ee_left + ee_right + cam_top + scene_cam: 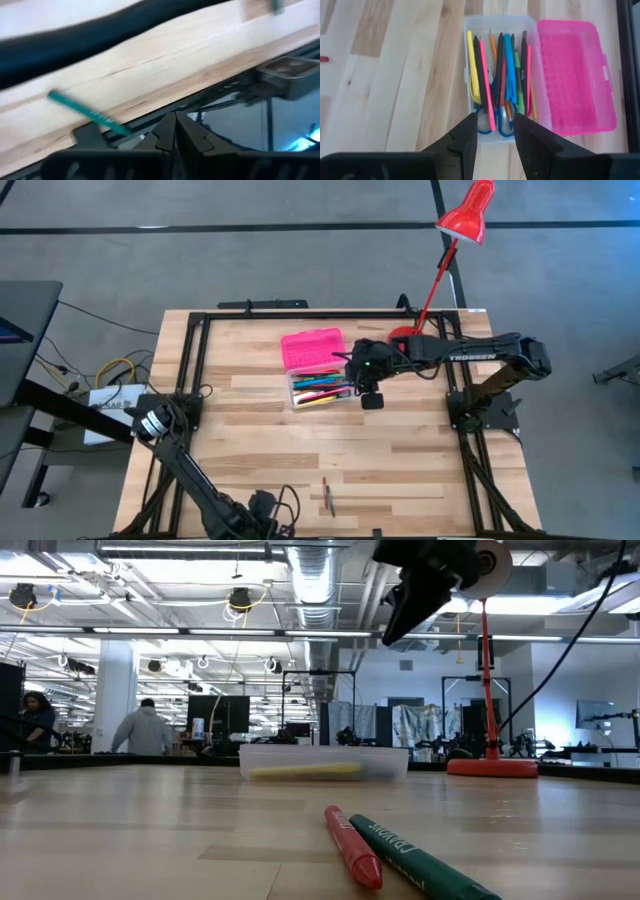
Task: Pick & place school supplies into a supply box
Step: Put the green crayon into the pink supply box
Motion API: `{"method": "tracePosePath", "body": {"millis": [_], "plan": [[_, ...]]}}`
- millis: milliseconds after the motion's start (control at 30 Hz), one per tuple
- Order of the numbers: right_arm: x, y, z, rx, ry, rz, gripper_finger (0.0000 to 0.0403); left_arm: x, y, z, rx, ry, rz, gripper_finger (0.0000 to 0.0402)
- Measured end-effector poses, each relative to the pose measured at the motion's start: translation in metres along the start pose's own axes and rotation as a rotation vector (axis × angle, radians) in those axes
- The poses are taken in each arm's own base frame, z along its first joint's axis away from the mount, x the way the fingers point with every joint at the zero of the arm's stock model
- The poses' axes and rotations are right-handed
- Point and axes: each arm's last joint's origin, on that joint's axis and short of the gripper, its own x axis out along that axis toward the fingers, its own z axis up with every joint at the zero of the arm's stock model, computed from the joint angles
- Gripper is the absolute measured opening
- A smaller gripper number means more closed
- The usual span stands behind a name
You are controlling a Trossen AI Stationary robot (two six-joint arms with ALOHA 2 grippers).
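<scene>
We see the right gripper (pixel 493 135), fingers apart and holding nothing, above the box (pixel 506 131), where pens (pixel 509 62) and scissors (pixel 492 120) lie beside the open pink lid (pixel 572 75). The left gripper (pixel 175 132), fingers together, sits at the table's (pixel 250 420) near edge. The low view shows a red marker (pixel 352 845) touching a green one (pixel 420 858).

The wooden table (pixel 260 450) bears the supply box (pixel 318 375), red lamp (pixel 405 338) and at least three crayons (pixel 326 496).
</scene>
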Motion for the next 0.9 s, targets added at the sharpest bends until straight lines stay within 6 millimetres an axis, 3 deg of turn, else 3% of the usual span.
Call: {"method": "tracePosePath", "body": {"millis": [400, 633, 900], "plan": [[0.000, 0.001, 0.000, 0.004, -0.009, 0.002, 0.0118, -0.003, -0.029, 0.001, 0.123, 0.066, -0.234, 0.0006], [0.000, 0.004, 0.000, 0.038, -0.017, 0.050, 0.0118, -0.001, -0.002, 0.006, -0.261, -0.020, 0.014, 0.0006], [0.000, 0.014, 0.003, 0.019, -0.022, 0.070, 0.0118, 0.000, 0.000, 0.017, -0.242, -0.052, 0.083, 0.0007]]}}
